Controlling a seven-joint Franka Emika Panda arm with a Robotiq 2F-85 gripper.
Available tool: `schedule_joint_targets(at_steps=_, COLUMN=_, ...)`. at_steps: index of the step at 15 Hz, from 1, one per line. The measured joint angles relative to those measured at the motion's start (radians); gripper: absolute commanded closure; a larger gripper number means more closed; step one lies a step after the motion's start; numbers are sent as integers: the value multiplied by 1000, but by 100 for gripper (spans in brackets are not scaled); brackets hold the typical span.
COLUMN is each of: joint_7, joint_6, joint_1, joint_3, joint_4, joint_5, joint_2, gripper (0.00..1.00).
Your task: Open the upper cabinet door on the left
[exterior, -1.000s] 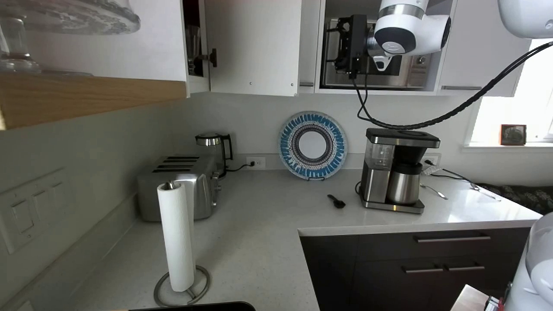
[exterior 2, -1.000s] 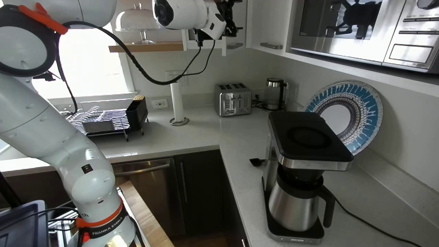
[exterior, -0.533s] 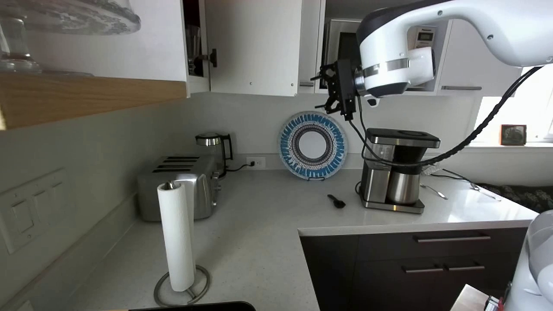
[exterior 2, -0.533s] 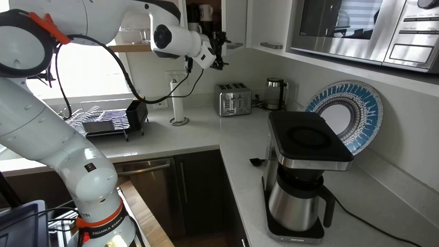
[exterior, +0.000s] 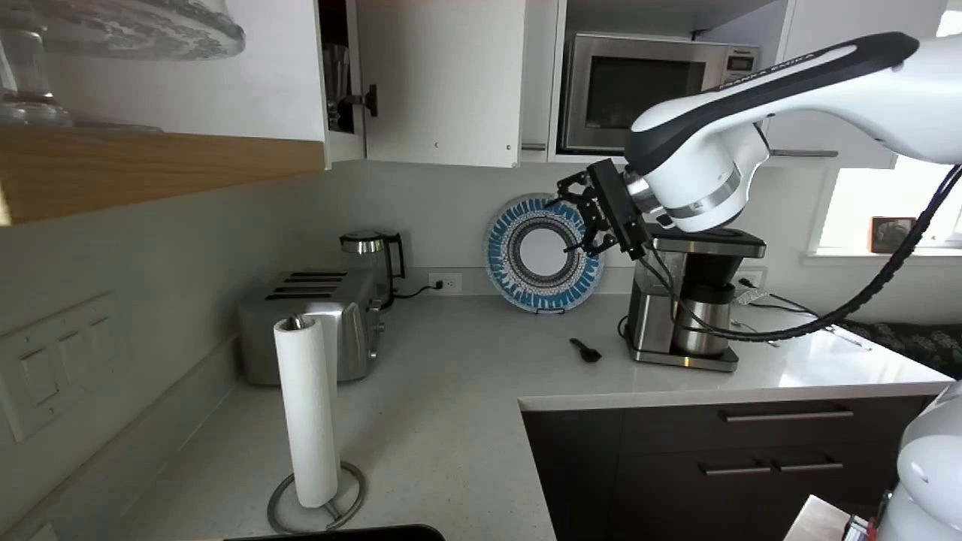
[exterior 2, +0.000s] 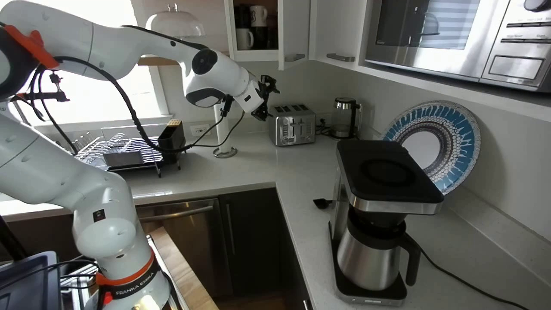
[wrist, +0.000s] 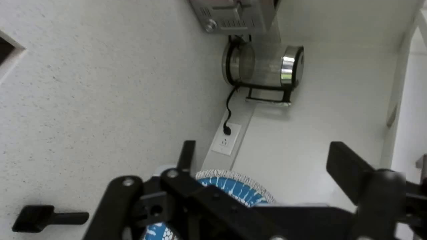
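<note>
The upper cabinet door stands swung open. Its inner face (exterior: 442, 83) shows in an exterior view, with a dark hinge at its left edge. Its narrow white panel with a small handle at the lower edge shows in an exterior view (exterior 2: 295, 28). Mugs (exterior 2: 258, 16) are visible inside the open cabinet. My gripper (exterior: 562, 225) is below and apart from the door, tilted downward, in front of the patterned plate. It also shows in an exterior view (exterior 2: 274, 103). In the wrist view its fingers (wrist: 263, 150) are wide apart with nothing between them.
The coffee maker (exterior: 688, 297) stands beneath the forearm and wrist. The plate (exterior: 544, 253) leans on the back wall. The toaster (exterior 2: 292, 125), kettle (exterior 2: 344, 118) and paper towel roll (exterior: 308, 413) stand on the counter. A microwave (exterior: 646, 90) sits in the upper shelf. A black scoop (exterior: 585, 350) lies flat.
My gripper has moved down from microwave height to plate height and tilted downward. The arm no longer hides the mugs in the cabinet. The door has not moved.
</note>
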Motion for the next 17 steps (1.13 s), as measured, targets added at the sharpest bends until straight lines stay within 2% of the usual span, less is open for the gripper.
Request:
schedule_joint_targets(at_steps=3, joint_7=91, joint_6=-248, joint_1=30, joint_3=-67, joint_4=36, joint_5=-208, joint_2=-97, gripper=0)
schedule_joint_targets(at_steps=7, joint_7=169, joint_6=-597, joint_1=151, joint_3=-201, joint_4=173, joint_5=-380, joint_2=-198, gripper=0)
schedule_joint_targets(at_steps=9, joint_7=191, joint_6=-770, joint_1=209, joint_3=-249, joint_4=260, joint_5=-452, joint_2=-224, gripper=0)
schedule_joint_targets(at_steps=12, joint_7=158, joint_6=-1007, joint_1=224, joint_3=-260, joint_4=396, joint_5=-481, joint_2=-234, gripper=0)
schedule_joint_targets(at_steps=14, joint_7=109, joint_6=-1082, joint_1=223, joint_3=-255, joint_4=461, joint_5=-482, joint_2=-226, gripper=0)
schedule_joint_targets(at_steps=17, joint_7=86, joint_6=-1095, joint_1=223, joint_3=-252, joint_4=480, joint_5=-483, joint_2=-215, gripper=0)
